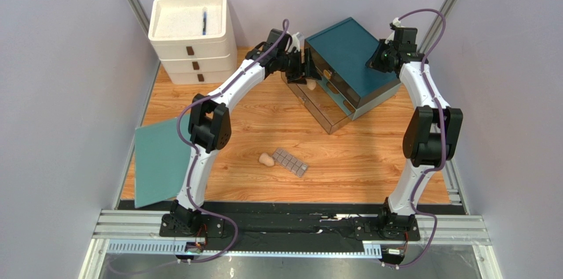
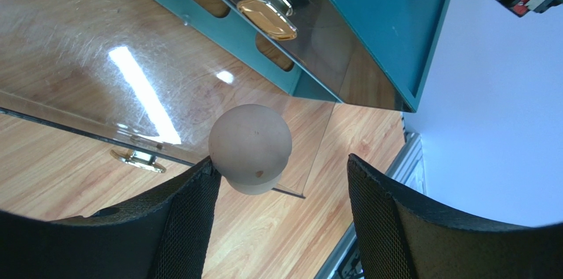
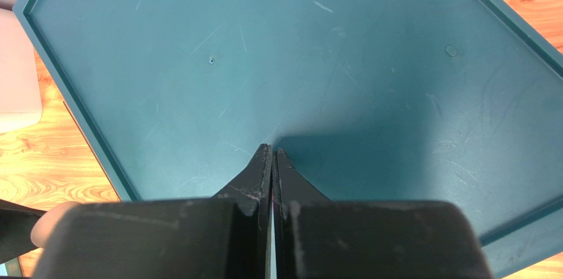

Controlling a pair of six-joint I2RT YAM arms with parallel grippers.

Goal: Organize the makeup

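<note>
A beige egg-shaped sponge [image 2: 250, 147] sits just past my left gripper [image 2: 282, 160], which is open. The sponge touches the left finger's tip, and the right finger [image 2: 370, 193] stands well apart from it. It lies over the pulled-out clear drawer [image 2: 99, 74] of the teal drawer box [image 1: 350, 54]. From above, the sponge [image 1: 309, 83] shows right under the left gripper [image 1: 307, 71]. A second beige sponge [image 1: 265, 159] and the grey-brown gridded palette [image 1: 291, 161] lie on the table's middle. My right gripper [image 3: 273, 150] is shut and empty over the teal box's top [image 3: 297, 61].
A white stacked drawer unit [image 1: 191, 35] stands at the back left, with a thin dark item [image 1: 204, 20] in its top tray. A flat teal sheet [image 1: 160, 163] lies at the left edge. Gold handles [image 2: 267, 13] mark the drawers. Grey walls close in on both sides.
</note>
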